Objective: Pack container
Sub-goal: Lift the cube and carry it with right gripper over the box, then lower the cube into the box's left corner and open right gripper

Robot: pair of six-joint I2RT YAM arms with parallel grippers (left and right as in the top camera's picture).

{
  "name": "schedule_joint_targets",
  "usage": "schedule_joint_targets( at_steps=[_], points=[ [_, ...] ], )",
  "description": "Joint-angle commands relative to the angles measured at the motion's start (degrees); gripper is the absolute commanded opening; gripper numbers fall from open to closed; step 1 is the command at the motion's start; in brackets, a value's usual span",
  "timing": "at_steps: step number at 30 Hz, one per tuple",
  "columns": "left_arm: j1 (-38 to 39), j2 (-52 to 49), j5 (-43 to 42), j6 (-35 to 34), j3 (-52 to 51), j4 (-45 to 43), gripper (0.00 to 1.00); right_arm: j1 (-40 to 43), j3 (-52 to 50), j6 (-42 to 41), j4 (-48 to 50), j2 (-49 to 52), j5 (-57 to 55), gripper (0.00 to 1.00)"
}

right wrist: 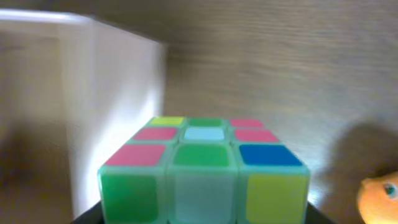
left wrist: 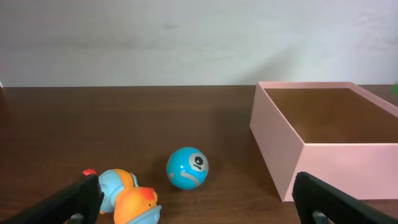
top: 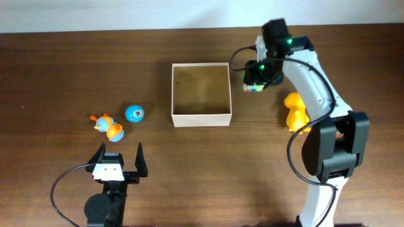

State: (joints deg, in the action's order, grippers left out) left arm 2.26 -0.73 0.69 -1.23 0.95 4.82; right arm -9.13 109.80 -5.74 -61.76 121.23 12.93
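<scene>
The container (top: 202, 118) is a small square box with cream walls and a brown floor, and nothing lies in it. In the left wrist view the container (left wrist: 277, 140) stands to the right. My right gripper (top: 255, 77) is shut on a multicoloured puzzle cube (top: 254, 81), just outside the container's right wall near its far corner. The right wrist view is filled by the cube (right wrist: 202, 168), with the container wall (right wrist: 118, 81) to its left. My left gripper (top: 118, 154) stands open near the front left, holding nothing.
A blue ball (top: 134, 113) and an orange-and-blue duck toy (top: 109, 127) lie left of the container, just ahead of the left gripper (left wrist: 199, 199). A yellow duck (top: 295, 110) sits on the table right of the container, under the right arm.
</scene>
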Motion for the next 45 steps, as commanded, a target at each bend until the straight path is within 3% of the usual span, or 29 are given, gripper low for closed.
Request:
schedule_joint_targets(
  at_steps=[1,8,12,19,23,28,32,45],
  points=[
    [-0.3,0.4,0.2,0.9,-0.4,-0.1,0.99,0.1,7.3,10.4,-3.5,-3.8,18.5,0.53],
    [-0.3,0.4,0.2,0.9,-0.4,-0.1,0.99,-0.7,11.7,15.8,-4.8,-3.9,43.3,0.52],
    [-0.3,0.4,0.2,0.9,-0.4,-0.1,0.99,-3.9,11.6,15.7,-3.1,-3.8,43.2,0.52],
    [-0.3,0.4,0.2,0.9,-0.4,-0.1,0.99,-16.9,11.6,1.1,6.3,-3.7,15.9,0.51],
    [-0.3,0.4,0.2,0.9,-0.4,-0.1,0.99,-22.7,11.6,-8.5,8.4,-3.0,-5.5,0.51],
    [-0.3,0.4,0.2,0.9,-0.4,-0.1,0.99,-27.2,11.5,-16.6,9.1,-0.8,-21.4,0.5],
    [-0.3,0.4,0.2,0.9,-0.4,-0.1,0.99,-28.2,11.5,-20.3,10.6,3.0,-25.2,0.5],
    [-0.3,0.4,0.2,0.9,-0.4,-0.1,0.99,-28.0,11.5,-20.9,14.3,10.4,-25.2,0.5]
  ],
)
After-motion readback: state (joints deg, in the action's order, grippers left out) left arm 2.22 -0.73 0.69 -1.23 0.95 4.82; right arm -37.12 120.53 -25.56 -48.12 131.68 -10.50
